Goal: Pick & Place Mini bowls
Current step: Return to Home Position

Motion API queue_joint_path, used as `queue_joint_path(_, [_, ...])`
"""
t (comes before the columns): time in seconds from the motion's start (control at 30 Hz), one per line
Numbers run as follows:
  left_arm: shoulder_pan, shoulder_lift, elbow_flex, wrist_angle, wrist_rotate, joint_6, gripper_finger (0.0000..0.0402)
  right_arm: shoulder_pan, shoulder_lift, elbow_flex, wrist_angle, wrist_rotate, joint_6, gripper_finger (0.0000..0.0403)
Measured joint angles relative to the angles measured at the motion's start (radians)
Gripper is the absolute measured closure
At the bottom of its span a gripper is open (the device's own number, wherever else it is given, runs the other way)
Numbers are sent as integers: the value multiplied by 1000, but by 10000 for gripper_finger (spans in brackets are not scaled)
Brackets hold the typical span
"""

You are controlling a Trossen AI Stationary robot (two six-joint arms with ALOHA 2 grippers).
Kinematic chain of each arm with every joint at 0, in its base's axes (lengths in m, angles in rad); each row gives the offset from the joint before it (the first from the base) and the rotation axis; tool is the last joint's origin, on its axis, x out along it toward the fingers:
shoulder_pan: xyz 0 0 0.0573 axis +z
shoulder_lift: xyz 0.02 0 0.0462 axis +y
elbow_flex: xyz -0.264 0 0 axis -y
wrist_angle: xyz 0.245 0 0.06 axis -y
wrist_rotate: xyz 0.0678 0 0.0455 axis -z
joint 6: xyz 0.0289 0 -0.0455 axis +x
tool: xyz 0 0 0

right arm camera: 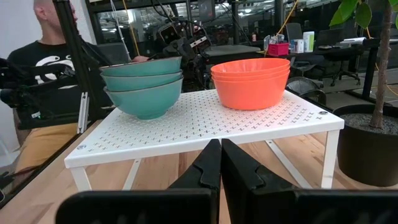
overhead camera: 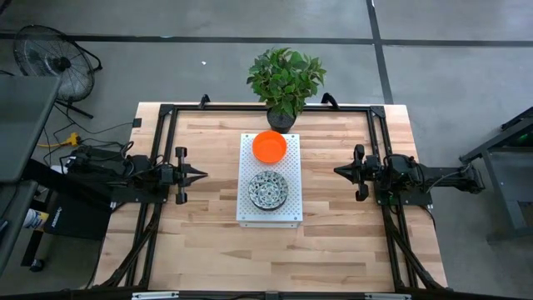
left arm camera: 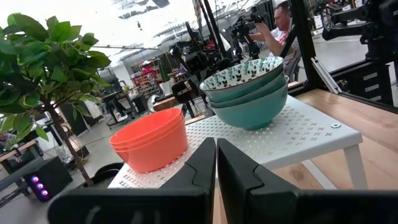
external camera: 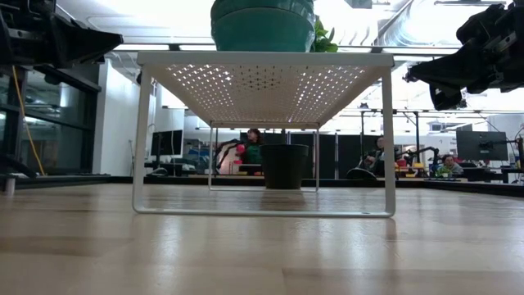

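Note:
A stack of plain orange mini bowls stands on the far half of a white perforated rack. A stack of patterned mini bowls, teal outside, stands on the near half. Both stacks also show in the left wrist view, orange and patterned, and in the right wrist view, orange and patterned. My left gripper is shut and empty, left of the rack. My right gripper is shut and empty, right of the rack.
A plant in a dark pot stands at the table's far edge behind the rack. A black frame runs along the table's edges. Bare wood lies left, right and near of the rack. People sit in the room beyond.

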Motion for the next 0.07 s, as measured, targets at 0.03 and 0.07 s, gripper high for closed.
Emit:
queue_joint_path(0.03, [0, 0, 0, 0, 0, 0, 392, 0, 0, 0, 0, 0, 0, 402])
queue_joint_path(0.07, [0, 0, 0, 0, 0, 0, 392, 0, 0, 0, 0, 0, 0, 402])
